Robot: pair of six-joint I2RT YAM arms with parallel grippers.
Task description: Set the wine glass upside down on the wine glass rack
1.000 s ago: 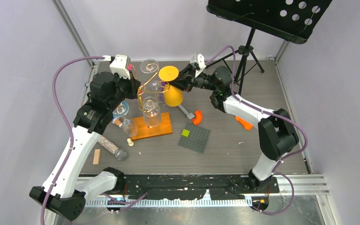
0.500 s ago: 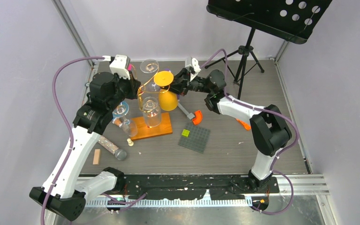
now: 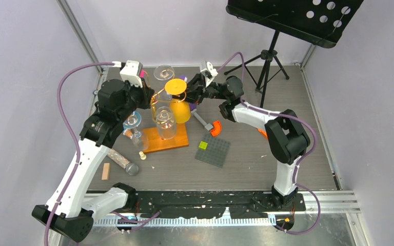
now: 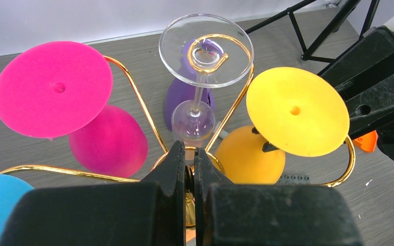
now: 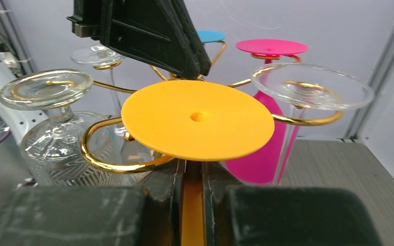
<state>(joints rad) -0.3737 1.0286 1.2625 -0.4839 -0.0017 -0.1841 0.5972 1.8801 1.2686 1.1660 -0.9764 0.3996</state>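
The wine glass (image 3: 175, 86) is orange and hangs upside down, with its flat foot (image 5: 197, 118) on top and its bowl (image 4: 249, 154) below. My right gripper (image 5: 191, 169) is shut on its stem just under the foot. The foot sits over a curled gold arm (image 5: 95, 154) of the wine glass rack (image 3: 177, 141); I cannot tell whether it rests on the arm. My left gripper (image 4: 190, 151) is shut on the rack's central gold stem from the left side. Both grippers (image 3: 189, 92) meet at the rack's top.
Several glasses hang upside down on the rack: a clear one (image 4: 205, 48), pink (image 4: 51, 87), blue (image 4: 177, 95), and a cut-glass one (image 5: 46, 87). A grey studded plate (image 3: 213, 151), orange bits (image 3: 215, 128) and a black music stand (image 3: 267, 56) lie to the right.
My right gripper has carried the orange glass left, in toward the rack, so its foot now lies over a scroll arm. The left arm has not moved.
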